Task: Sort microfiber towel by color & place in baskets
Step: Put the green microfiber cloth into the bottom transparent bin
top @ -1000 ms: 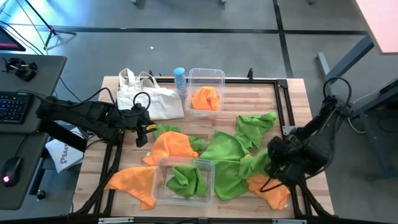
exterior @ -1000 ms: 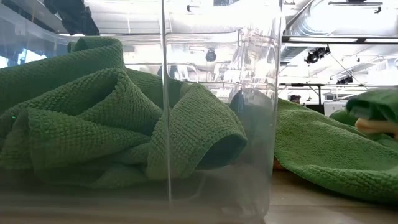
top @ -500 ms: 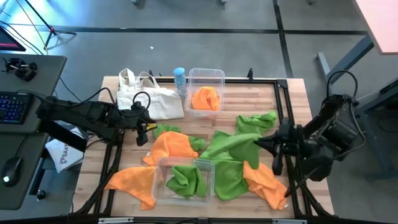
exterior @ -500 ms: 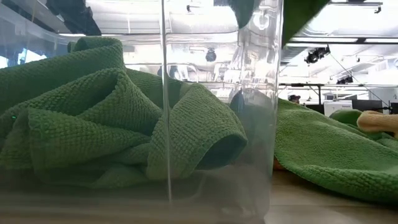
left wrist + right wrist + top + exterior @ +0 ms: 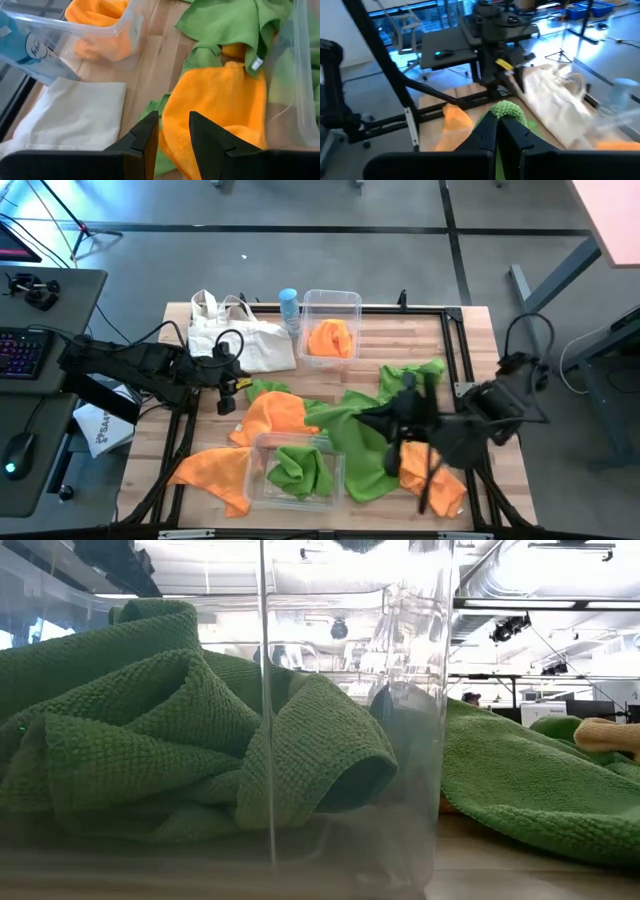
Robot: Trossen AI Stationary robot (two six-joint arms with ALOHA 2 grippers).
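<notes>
- Your right gripper (image 5: 368,418) is out over the middle of the counter (image 5: 470,340), its jaws pinching a green towel (image 5: 345,430); the right wrist view shows a tuft of that cloth (image 5: 508,109) bunched between the fingertips.
- That green towel hangs from the jaws and trails down beside the near basket (image 5: 294,467), which already has a green towel (image 5: 300,468) crumpled inside; the low view shows this one pressed against the clear wall (image 5: 350,720).
- The far basket (image 5: 331,326) holds an orange towel (image 5: 331,338).
- Another green towel (image 5: 412,375) lies near the counter's right side, and an orange towel (image 5: 430,480) sits under your right arm.
- Two more orange towels are loose on the counter: one (image 5: 272,415) left of centre, one (image 5: 215,470) at the near left corner.
- Your left gripper (image 5: 232,385) waits at the left edge, just beside the white tote bag (image 5: 240,335), jaws slightly spread and holding nothing (image 5: 172,135).
</notes>
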